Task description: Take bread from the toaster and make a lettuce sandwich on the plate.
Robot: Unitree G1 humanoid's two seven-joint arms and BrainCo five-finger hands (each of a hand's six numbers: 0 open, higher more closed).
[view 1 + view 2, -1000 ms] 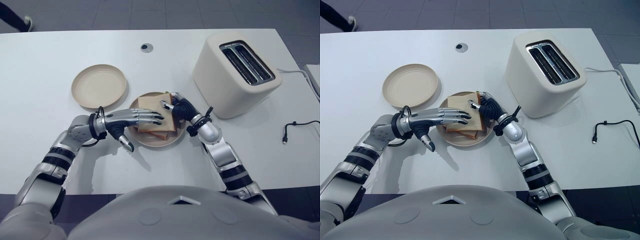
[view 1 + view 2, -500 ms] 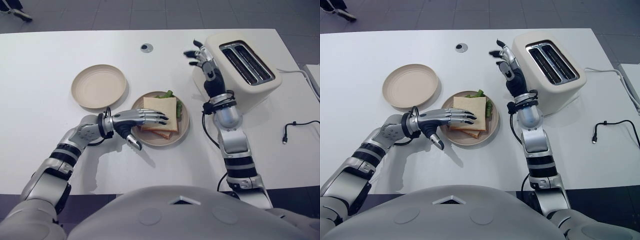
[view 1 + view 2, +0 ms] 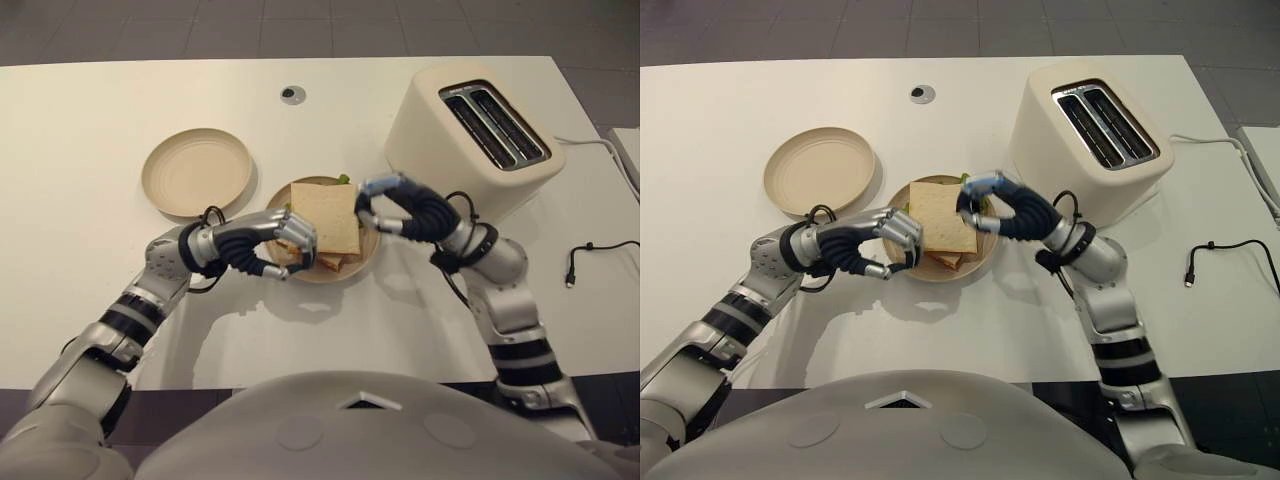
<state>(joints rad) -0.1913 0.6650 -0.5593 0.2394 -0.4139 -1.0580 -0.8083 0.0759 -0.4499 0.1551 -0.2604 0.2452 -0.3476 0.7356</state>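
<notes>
Curling beside the sandwich [image 3: 328, 215] are the left robot hand [image 3: 262, 245] and right robot hand [image 3: 405, 210], toaster [image 3: 470, 150] close behind.

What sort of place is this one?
Probably a lab or demo room staged as a kitchen: toaster and plate on a white table with a cable hole, grey tiled floor.

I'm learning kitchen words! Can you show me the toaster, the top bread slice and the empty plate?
toaster [image 3: 430, 135], left eye view, its side wall.
top bread slice [image 3: 326, 214], left eye view, its middle.
empty plate [image 3: 197, 172], left eye view, its bare middle.
</notes>
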